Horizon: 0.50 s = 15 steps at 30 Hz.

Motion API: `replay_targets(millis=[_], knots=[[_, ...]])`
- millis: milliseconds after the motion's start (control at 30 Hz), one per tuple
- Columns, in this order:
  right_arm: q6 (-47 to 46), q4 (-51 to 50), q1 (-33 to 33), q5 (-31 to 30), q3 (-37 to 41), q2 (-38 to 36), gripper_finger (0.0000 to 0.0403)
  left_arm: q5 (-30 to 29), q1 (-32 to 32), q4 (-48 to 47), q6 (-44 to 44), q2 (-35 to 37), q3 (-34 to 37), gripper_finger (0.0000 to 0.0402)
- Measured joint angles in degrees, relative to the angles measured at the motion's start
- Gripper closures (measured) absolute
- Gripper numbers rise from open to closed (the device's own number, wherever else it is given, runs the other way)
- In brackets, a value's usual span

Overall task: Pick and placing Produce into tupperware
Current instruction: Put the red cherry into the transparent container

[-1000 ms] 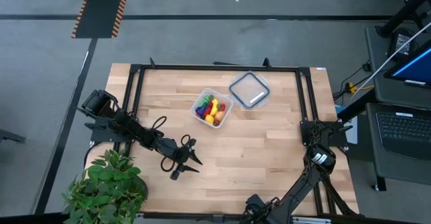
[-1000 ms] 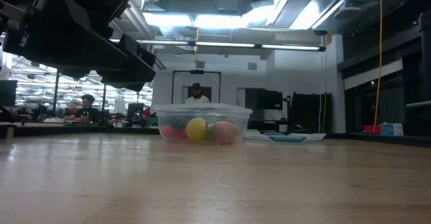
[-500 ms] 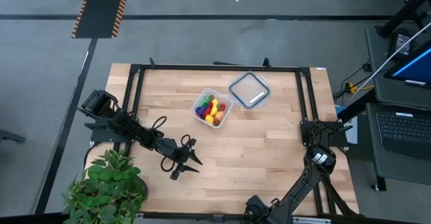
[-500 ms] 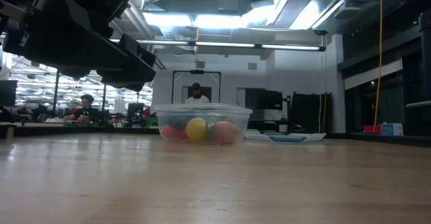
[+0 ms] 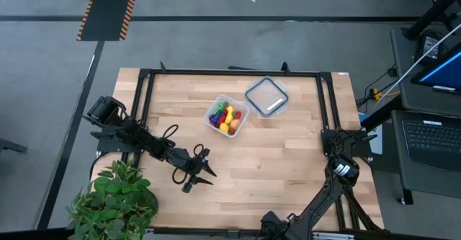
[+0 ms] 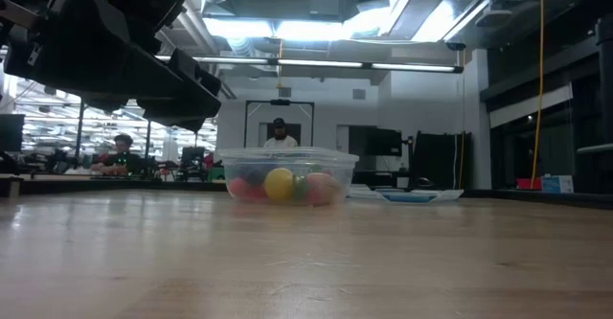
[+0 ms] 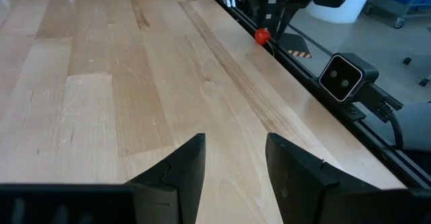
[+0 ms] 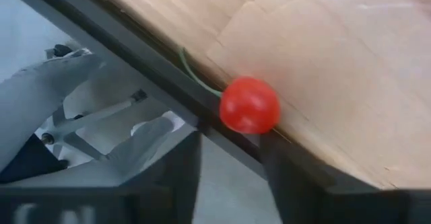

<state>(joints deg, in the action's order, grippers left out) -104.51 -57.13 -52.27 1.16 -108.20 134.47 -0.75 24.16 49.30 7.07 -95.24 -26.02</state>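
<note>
The clear tupperware (image 5: 227,115) (image 6: 287,175) stands at the table's middle far part and holds several coloured produce pieces. One small red round piece with a green stem (image 8: 249,105) (image 7: 261,35) lies at the table's near edge, against the dark frame rail. My right gripper (image 8: 229,140) (image 7: 273,12) points down right over it, fingers apart, with the piece just past the fingertips. In the high view the right arm hides this piece. My left gripper (image 5: 209,169) (image 7: 232,170) hovers open over bare wood at the table's near left. My right gripper comes at the red piece from above. One fingertip (image 8: 273,143) stands right beside the piece's side (image 8: 264,126). Whether it touches the piece I cannot tell. The piece rests on the table edge against the rail.
A flat clear lid (image 5: 266,96) (image 6: 417,195) lies right of the tub, toward the far edge. A leafy potted plant (image 5: 115,200) stands at the near left corner. A small camera (image 7: 345,78) is mounted on the near rail. People sit in the room beyond the table.
</note>
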Motion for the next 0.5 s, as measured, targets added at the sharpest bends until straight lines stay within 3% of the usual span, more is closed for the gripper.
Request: replay_targets(millis=[233,500], knots=[[2.5,-1.2,0.0,0.5,0.1,0.3,0.0163,0.0,0.0,0.0,0.0,0.0,0.0,0.0253],[4.2,-3.2,1.0,1.4,0.0,0.2,0.0153,0.0,0.0,0.0,0.0,0.0,0.0,0.0253]])
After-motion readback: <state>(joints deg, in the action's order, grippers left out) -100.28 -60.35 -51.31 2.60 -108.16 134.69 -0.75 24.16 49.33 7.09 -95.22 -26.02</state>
